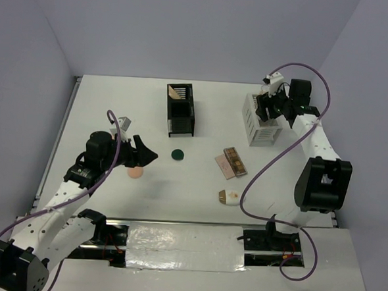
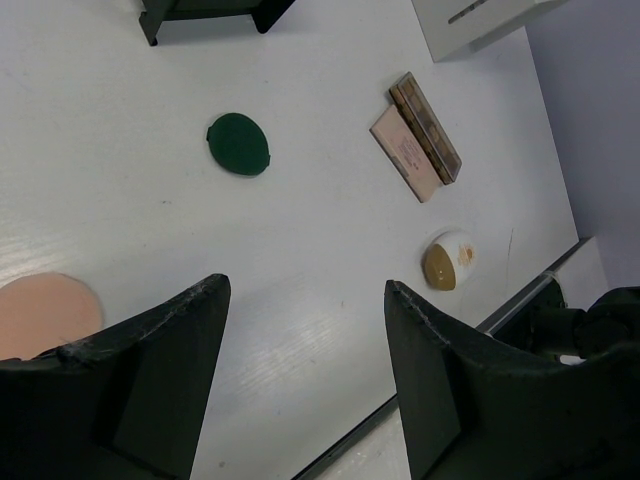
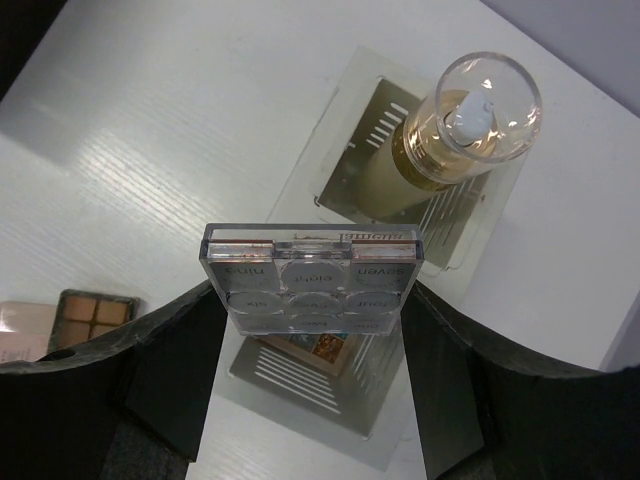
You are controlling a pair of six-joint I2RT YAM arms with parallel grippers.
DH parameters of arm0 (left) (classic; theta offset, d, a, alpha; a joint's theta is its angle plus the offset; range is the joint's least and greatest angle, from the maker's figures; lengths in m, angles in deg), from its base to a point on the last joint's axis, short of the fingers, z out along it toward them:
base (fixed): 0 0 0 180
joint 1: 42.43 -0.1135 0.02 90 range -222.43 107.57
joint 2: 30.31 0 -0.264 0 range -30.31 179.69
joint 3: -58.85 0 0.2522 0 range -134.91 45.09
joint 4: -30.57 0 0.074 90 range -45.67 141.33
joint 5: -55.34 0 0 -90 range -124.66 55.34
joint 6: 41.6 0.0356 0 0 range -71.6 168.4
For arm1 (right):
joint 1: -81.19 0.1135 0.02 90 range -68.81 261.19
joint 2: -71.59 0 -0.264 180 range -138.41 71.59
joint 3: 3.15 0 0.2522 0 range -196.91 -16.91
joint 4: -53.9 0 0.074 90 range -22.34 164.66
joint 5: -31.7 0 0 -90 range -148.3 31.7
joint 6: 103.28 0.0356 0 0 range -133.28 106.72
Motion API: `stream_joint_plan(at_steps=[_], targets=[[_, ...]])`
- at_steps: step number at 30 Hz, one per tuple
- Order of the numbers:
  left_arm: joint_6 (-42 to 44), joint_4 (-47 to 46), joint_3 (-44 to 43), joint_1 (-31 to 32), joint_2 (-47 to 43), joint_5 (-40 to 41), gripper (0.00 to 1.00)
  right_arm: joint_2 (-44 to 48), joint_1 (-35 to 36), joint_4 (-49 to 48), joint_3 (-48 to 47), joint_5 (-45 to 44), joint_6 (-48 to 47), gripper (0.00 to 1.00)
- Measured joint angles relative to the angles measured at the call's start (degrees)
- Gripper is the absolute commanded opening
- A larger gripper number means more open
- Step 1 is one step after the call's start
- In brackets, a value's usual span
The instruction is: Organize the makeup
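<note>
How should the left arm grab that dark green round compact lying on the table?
Pinch the dark green round compact across its rim, coming straight down from above. It lies flat, a thin disc with nothing touching it, so only its edges likely offer the left gripper opposing faces.

The left edge cuts off the peach puff [image 2: 45, 310]; the top edge cuts off the black box [image 2: 200, 8].

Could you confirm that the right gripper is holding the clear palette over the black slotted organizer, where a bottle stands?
The organizer is wrong. The right gripper holds the clear palette over the white grid-sided organizer, and the bottle stands in that white box. The right wrist view shows it.
</note>
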Motion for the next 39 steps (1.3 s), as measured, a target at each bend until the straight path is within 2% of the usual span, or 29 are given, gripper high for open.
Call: stream_joint_plan(at_steps=[11, 17, 20, 24, 30, 34, 39], targets=[[0.20, 0.07, -0.02, 0.00, 0.00, 0.00, 0.75, -3.58, -2.49, -0.79, 0.00, 0.11, -3.10, 0.27], [0.20, 0.09, -0.09, 0.00, -0.02, 0.02, 0.75, -4.96, -2.95, -0.31, -0.35, 2.84, -5.31, 0.37], [0.20, 0.11, -0.11, 0.00, -0.07, 0.00, 0.75, -5.22, -3.17, 0.70, -0.35, 4.33, -6.64, 0.46], [0.20, 0.24, -0.11, 0.00, -0.07, 0.02, 0.75, -5.22, -3.30, 1.33, -0.35, 6.05, -8.22, 0.66], [0.07, 0.20, -0.11, 0.00, -0.07, -0.22, 0.75, -5.22, -3.30, 1.51, -0.35, 6.40, -9.29, 0.81], [-0.13, -0.46, -0.17, 0.17, 0.15, -1.51, 0.75, -5.20, -3.34, 1.49, -0.33, 6.21, -9.60, 1.00], [-0.20, -1.27, -1.27, 1.42, 1.79, -2.27, 0.73, -4.31, -3.65, 1.60, -0.24, 5.95, -9.60, 1.00]])
